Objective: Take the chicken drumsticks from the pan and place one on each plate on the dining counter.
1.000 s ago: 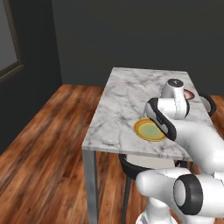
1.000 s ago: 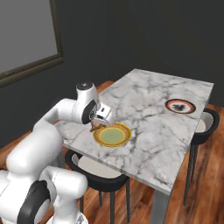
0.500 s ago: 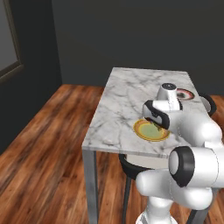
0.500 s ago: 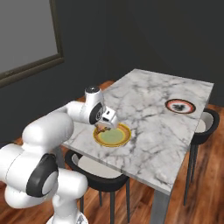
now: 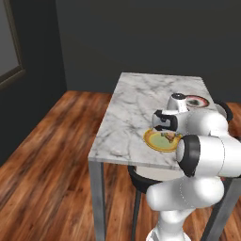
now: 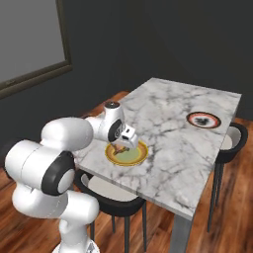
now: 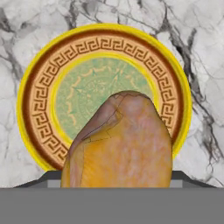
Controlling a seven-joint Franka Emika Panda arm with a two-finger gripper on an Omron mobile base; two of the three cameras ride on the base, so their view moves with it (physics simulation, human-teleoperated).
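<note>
marble dining counter point(image 5: 136, 113): hand point(image 6: 122, 146) over yellow-rimmed plate point(image 7: 39, 87), apparently gripping drumstick point(image 7: 120, 144); fingertips hidden.

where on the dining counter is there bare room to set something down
The dining counter is bare across its far end beyond the red-rimmed plate, in the stretch between that plate and the yellow-rimmed plate, and along the edge opposite the arm. It is crowded at the yellow-rimmed plate, where the tool holds a drumstick over it.

Glossy white rounded arm point(image 6: 64, 148), dark joints
</note>
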